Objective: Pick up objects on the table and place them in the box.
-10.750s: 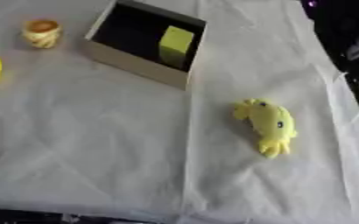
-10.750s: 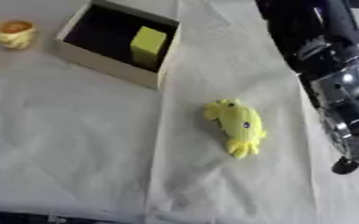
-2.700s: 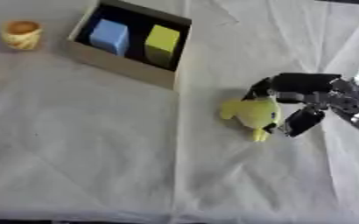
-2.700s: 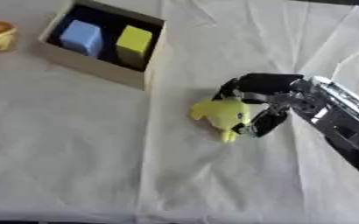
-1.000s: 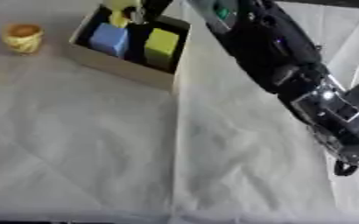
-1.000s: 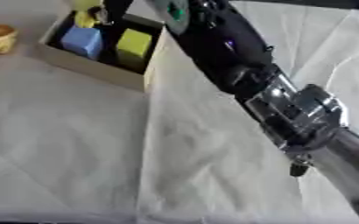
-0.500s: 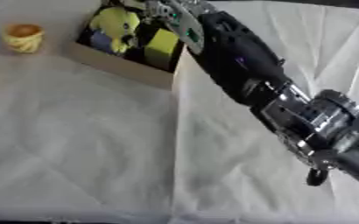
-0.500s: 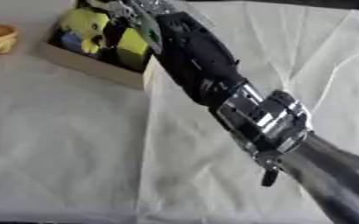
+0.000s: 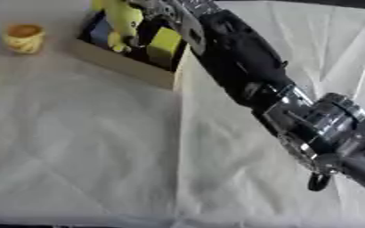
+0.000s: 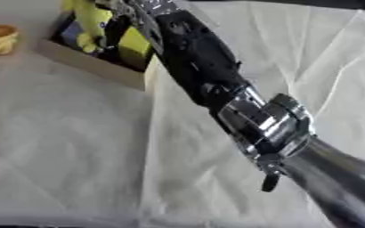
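The right arm reaches diagonally across the cloth-covered counter [image 9: 84, 147] to the open cardboard box [image 9: 123, 67] at the upper left. The right hand [image 9: 158, 11] is over the box, its fingers curled around a yellow plush toy [image 9: 123, 20] that hangs tilted above the box's inside. Below the toy sit a blue block [image 9: 100, 31] and a yellow block [image 9: 164, 42], both in the box. A small yellow-orange cup [image 9: 23, 38] stands on the counter left of the box, apart from it.
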Tool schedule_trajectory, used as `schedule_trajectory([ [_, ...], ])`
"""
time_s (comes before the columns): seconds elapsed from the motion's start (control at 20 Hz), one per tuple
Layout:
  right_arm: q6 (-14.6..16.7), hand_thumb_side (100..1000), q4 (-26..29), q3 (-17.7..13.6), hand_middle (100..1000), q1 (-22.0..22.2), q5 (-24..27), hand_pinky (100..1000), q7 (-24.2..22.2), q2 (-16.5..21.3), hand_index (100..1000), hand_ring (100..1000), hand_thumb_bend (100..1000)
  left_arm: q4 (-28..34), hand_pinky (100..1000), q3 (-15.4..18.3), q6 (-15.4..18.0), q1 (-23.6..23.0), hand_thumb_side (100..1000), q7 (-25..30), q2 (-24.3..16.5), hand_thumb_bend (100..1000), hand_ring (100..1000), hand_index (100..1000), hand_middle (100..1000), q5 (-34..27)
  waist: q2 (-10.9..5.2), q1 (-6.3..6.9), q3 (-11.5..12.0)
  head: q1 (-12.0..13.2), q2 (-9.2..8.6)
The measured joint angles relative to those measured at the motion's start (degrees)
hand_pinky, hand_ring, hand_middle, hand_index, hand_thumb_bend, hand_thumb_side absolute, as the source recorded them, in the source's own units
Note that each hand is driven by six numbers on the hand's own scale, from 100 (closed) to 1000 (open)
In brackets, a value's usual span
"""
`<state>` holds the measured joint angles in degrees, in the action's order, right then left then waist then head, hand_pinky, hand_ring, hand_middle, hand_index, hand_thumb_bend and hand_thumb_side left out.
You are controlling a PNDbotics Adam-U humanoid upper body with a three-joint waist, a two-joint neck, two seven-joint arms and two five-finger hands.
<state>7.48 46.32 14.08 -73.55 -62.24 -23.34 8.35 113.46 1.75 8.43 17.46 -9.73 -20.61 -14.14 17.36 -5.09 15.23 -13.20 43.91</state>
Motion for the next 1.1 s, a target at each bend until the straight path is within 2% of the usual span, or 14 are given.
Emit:
schedule_trajectory([
  [0.1, 0.0, 269, 1.7, -0.2, 876, 0.0, 1.2, 860, -1.3, 0.5, 990, 934, 386, 0.0, 782, 0.0, 0.0, -0.1, 656, 0.0, 0.0, 100, 858, 832, 748, 0.0, 0.0, 0.0, -0.1, 0.1, 0.0],
  [0.2, -0.2, 265, 2.9, -0.6, 873, 0.0, 1.9, 858, -2.6, 1.0, 989, 931, 371, 0.0, 782, -0.1, 0.0, -0.2, 657, 0.0, 0.0, 100, 858, 832, 748, 0.0, 0.0, 0.0, -0.3, 0.2, 0.0],
  [0.35, -0.6, 223, 4.8, -1.4, 867, 0.0, 3.1, 854, -3.5, 1.6, 986, 923, 329, 0.0, 782, -0.1, -0.1, -0.3, 656, 0.1, 0.0, 100, 858, 832, 748, 0.0, 0.0, 0.01, -0.4, 0.3, 0.0],
  [0.6, -2.0, 158, 9.7, -2.5, 864, 0.5, 5.6, 847, -3.6, 3.8, 983, 911, 311, 0.0, 782, -0.1, -0.1, -0.3, 654, 0.1, 0.0, 100, 858, 831, 748, 0.0, 0.0, 0.02, -0.9, 0.8, 0.0],
  [0.65, -2.4, 100, 10.8, -2.6, 871, 0.5, 6.0, 850, -3.8, 4.2, 985, 915, 350, 0.0, 782, -0.1, -0.2, -0.4, 654, 0.1, 0.0, 100, 858, 832, 748, 0.0, 0.0, 0.02, -1.0, 1.0, 0.0],
  [0.75, -3.3, 100, 12.2, -2.7, 872, 0.5, 6.4, 850, -4.4, 5.1, 986, 917, 380, 0.0, 782, -0.1, -0.2, -0.4, 654, 0.0, 0.0, 100, 859, 832, 748, 0.0, 0.0, 0.02, -1.2, 1.3, 0.0],
  [0.9, -4.7, 100, 12.1, -2.7, 864, 0.7, 5.9, 850, -5.3, 5.2, 986, 915, 393, 0.0, 782, -0.2, -0.2, -0.4, 655, 0.0, 0.1, 100, 859, 832, 748, 0.0, 0.0, 0.02, -1.3, 1.4, 0.0],
  [1.1, -5.8, 100, 8.9, -2.8, 843, 0.9, 3.7, 853, -4.6, 4.0, 983, 914, 392, 0.0, 782, -0.2, -0.3, -0.4, 654, 0.1, 0.5, 100, 859, 831, 748, 0.0, 0.0, 0.02, -1.0, 1.2, 0.0],
])
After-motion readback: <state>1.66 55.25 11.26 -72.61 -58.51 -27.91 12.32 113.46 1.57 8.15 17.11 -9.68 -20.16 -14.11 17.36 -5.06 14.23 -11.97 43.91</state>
